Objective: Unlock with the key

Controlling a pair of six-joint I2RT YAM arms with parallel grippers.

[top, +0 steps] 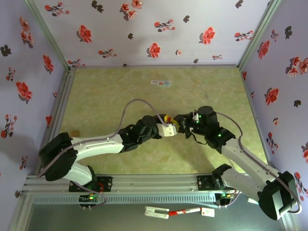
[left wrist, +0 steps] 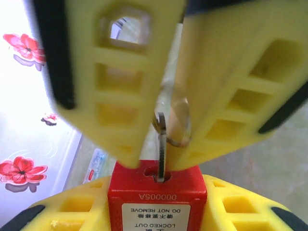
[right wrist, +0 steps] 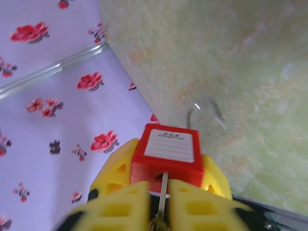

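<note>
Red padlock [right wrist: 144,166], white label [right wrist: 168,144], key [right wrist: 164,186] inserted

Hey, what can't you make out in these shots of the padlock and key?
Shackle: right wrist, blurred, so open or latched is unclear.
Key head: left wrist, edge-on between yellow fingers.
Padlock: top external, too small for detail.

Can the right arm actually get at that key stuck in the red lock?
Probably yes. The fingers of the right gripper flank the key, which sits in the keyhole of the red padlock. The left gripper grips the lock body, and nothing lies between.
</note>
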